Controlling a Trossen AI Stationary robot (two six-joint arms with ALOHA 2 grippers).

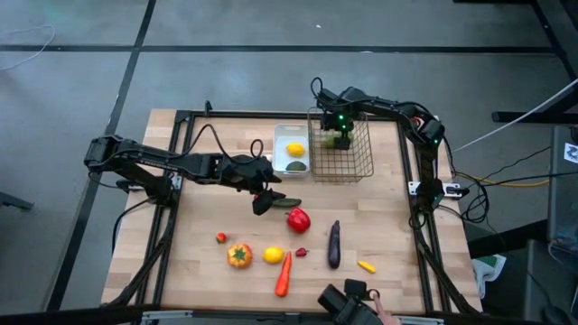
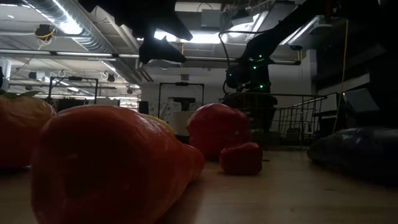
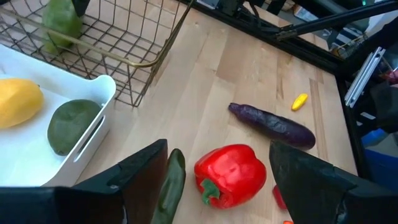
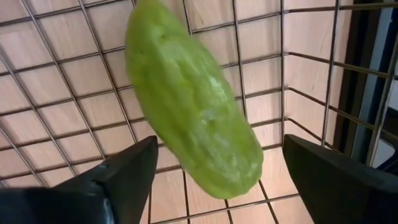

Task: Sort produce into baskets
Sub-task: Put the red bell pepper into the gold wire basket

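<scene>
The right gripper (image 1: 341,135) hangs inside the wire-mesh basket (image 1: 361,168) at the table's far side, fingers spread wide, a pale green cucumber (image 4: 189,99) loose between them. The left gripper (image 1: 265,202), released, hovers over a dark green cucumber (image 3: 169,186) just left of the red pepper (image 1: 299,219). The white tray (image 1: 280,149) left of the basket holds a lemon (image 1: 294,150) and a dark green fruit (image 1: 295,166).

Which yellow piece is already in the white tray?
The lemon in the white tray, beside a dark green piece. The other lemon and small yellow chilli lie on the table.
</scene>
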